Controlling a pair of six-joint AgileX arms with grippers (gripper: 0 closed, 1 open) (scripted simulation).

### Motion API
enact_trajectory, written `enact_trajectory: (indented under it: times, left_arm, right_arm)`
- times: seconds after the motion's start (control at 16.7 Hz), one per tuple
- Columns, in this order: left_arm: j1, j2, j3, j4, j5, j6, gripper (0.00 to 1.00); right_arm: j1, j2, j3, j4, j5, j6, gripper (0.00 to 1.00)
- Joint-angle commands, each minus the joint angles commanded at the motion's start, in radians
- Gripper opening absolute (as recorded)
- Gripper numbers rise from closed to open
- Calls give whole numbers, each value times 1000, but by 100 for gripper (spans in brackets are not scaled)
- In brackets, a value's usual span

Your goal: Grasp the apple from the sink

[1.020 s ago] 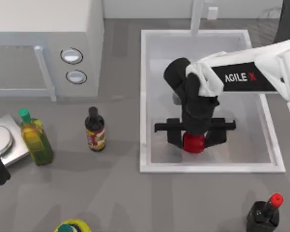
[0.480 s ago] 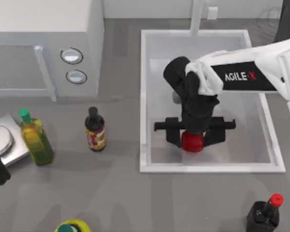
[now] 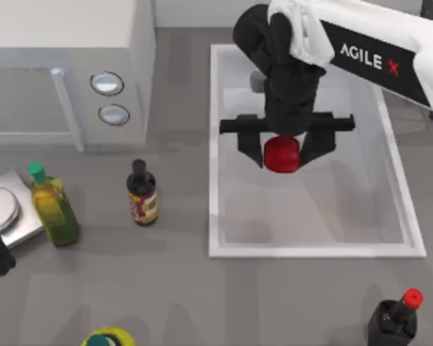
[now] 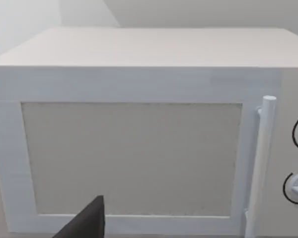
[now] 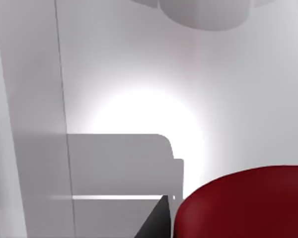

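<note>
Top view | right gripper (image 3: pixel 282 154) clamps apple (image 3: pixel 281 156) | above sink (image 3: pixel 215 144)

The right arm reached in from the top view's upper right, its black wrist pointing down over the sink (image 3: pixel 215 144). Its tool (image 3: pixel 282 155) was clamped on the apple (image 3: pixel 281 155), one dark finger on each side, the fruit held above the basin floor. The left arm sat parked at the bench's left edge.
</note>
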Motion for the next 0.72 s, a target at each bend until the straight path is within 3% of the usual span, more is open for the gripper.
enact_trajectory:
  times: [0.36,0.72]
  left_arm:
    - [0,0,0,0,0,0,100]
    - [0,0,0,0,0,0,100]
  right_arm:
    - [-5,-52,359,-411,-1,-5,0]
    - [-8,-71,432,-487,-1,-8,0]
